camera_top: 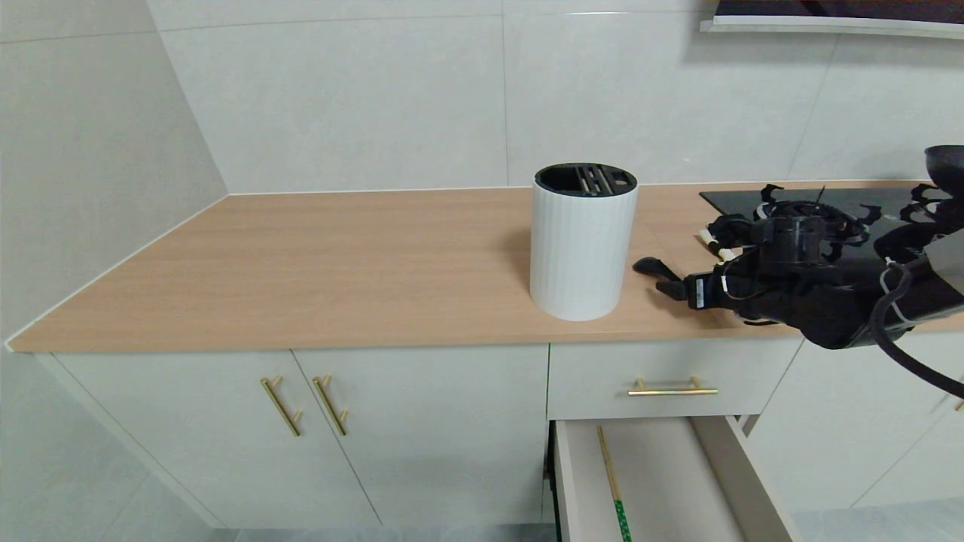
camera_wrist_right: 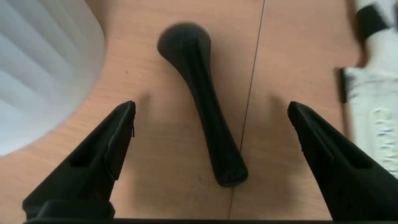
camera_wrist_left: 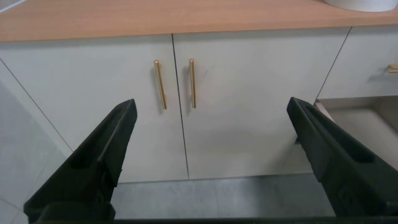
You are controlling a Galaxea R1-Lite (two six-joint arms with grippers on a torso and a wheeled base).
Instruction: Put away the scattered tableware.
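Item: black tapered utensil, lying flat on the wooden bench, just beside the white ribbed cylindrical holder. Your right pincer: spread wide astride it, holding nothing. Your left pincer: wide open, empty.

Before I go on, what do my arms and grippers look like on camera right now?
The black right arm has a bulky casing, a grey segment farther up, loose black cables looping off it and a white label near the wrist. The right gripper and left gripper each have two matte black, wedge-shaped fingers tapering toward the tips.
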